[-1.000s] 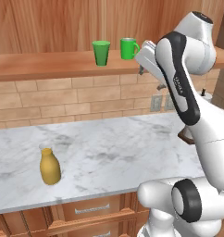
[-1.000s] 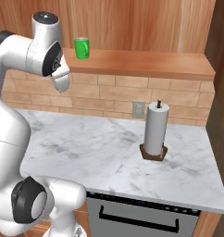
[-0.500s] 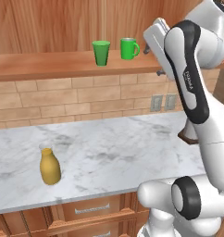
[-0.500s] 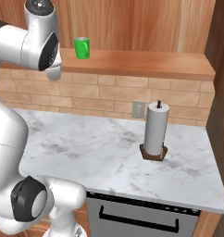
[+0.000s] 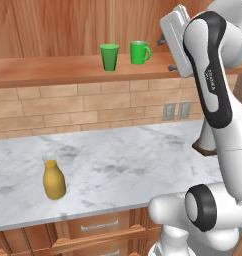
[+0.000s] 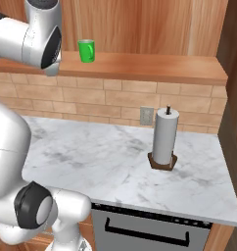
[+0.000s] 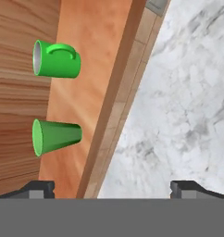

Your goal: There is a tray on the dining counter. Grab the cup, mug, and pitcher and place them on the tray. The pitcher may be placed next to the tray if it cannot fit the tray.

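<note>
Two green vessels, cup (image 5: 109, 56) and mug (image 5: 139, 52), upright on wooden shelf (image 5: 53, 70).

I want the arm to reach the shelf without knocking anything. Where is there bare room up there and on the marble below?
The wooden shelf is bare left of the cup; cup and mug stand close together, so between them is tight. The marble counter is open between the pitcher and the paper towel roll.

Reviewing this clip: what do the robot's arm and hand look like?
The arm is glossy white with rounded segments, black bands and dark round joint caps, and small grey lettering on a black band. The hand ends in two small dark finger tips. No loose cables are visible.
</note>
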